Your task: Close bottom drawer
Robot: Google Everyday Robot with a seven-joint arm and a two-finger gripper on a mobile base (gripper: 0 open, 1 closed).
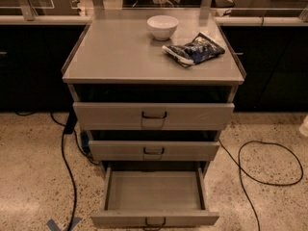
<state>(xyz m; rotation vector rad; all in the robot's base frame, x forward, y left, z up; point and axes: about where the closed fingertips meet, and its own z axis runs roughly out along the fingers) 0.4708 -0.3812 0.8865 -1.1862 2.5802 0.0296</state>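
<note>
The bottom drawer (154,191) of the grey-beige cabinet (120,57) is pulled far out toward me. Its shallow tray is empty. A small dark loop handle (155,222) sits on its low front panel at the lower edge of the view. Above it, the middle drawer (154,150) and the top drawer (154,115) each stand slightly out from the frame. My gripper does not show anywhere in the camera view.
On the cabinet top stand a white bowl (162,26) and a dark blue snack bag (193,49). Black cables (67,167) (250,167) trail over the speckled floor on both sides. A pale shape (304,126) that I cannot identify touches the right edge.
</note>
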